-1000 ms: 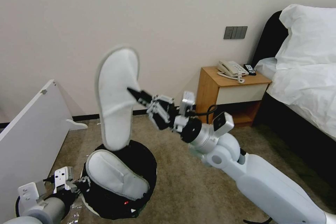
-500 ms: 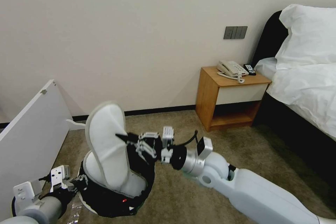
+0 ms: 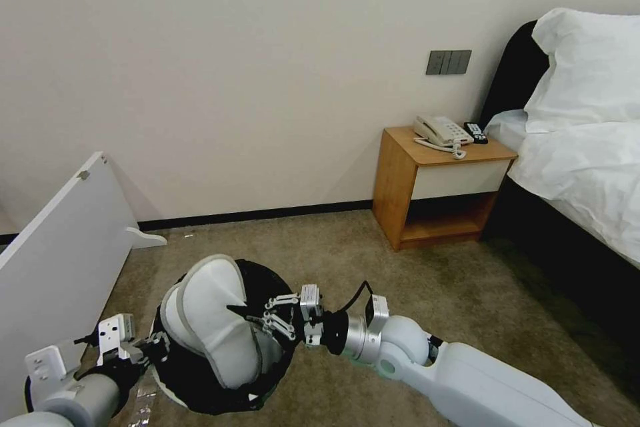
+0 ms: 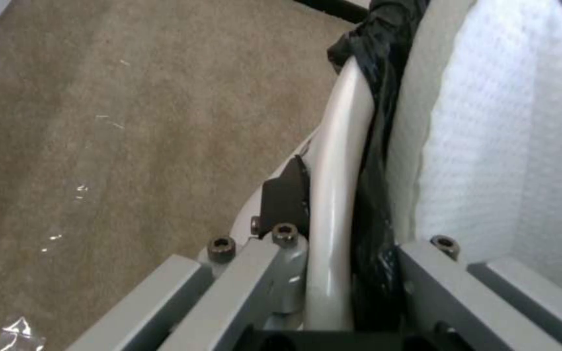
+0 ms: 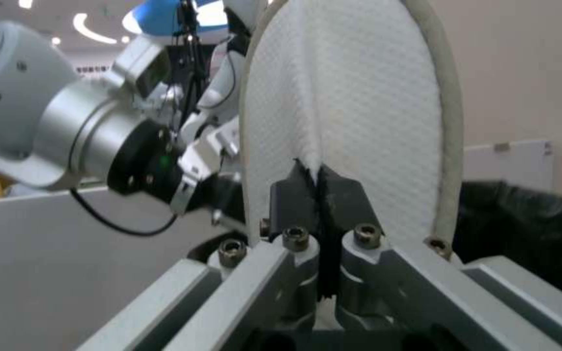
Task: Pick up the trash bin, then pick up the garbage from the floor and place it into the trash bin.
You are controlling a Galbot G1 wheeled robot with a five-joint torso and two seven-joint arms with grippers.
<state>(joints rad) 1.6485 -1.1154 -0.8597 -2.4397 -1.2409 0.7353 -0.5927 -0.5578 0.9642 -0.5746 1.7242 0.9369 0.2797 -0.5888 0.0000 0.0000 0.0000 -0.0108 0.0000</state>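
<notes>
My right gripper [image 3: 235, 310] is pinched tight on a white slipper [image 3: 217, 317] standing in the mouth of the trash bin [image 3: 200, 390], whose bag-covered rim my left gripper [image 3: 155, 347] clamps above the carpet [image 3: 373, 267]; no writing is readable.

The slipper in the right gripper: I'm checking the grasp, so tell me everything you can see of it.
The slipper is white, with a waffle-textured fabric face and a smooth cream edge band around its rounded outline. The right gripper has its dark jaws shut on a pinched fold of the fabric. It is tilted over the trash bin, its lower end down inside the black liner, lying against the second slipper already in there.
</notes>
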